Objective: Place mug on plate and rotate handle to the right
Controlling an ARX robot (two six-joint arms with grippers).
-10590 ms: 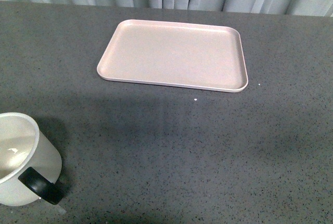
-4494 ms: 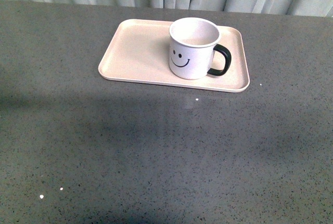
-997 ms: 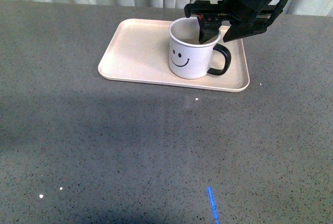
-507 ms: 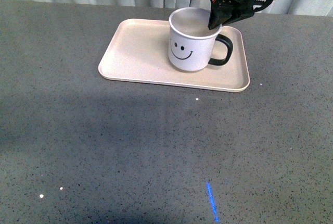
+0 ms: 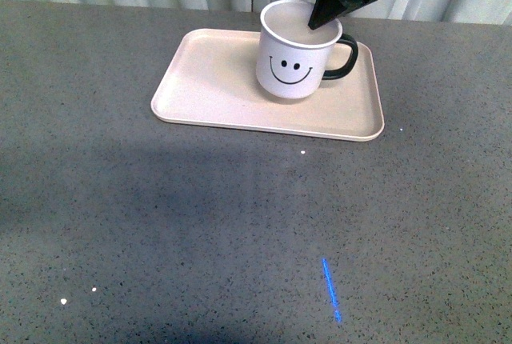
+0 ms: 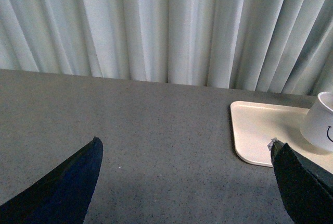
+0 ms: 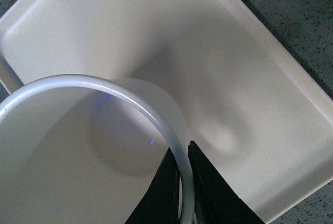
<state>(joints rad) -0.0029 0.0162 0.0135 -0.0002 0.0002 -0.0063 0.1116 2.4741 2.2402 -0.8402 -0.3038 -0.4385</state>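
right gripper (image 5: 322, 18): black, clamped on the mug rim, one finger inside the wall and one outside (image 7: 179, 182)
mug: white cylindrical mug (image 5: 294, 56) hangs tilted from that gripper; can't tell if the base touches
marking: black smiley face (image 5: 290, 68) on the side towards the front camera
handle: glossy black loop handle (image 5: 344, 56) just below the gripper, pointing right
plate: pale pinkish-beige rectangular tray (image 5: 216, 80) under the gripper, on grey speckled table (image 5: 240, 224)
left gripper (image 6: 184, 141): fingers wide apart, holding nothing; well away from the mug

Lab-like setup: grey tabletop (image 5: 160, 224), pale curtains (image 6: 156, 26).
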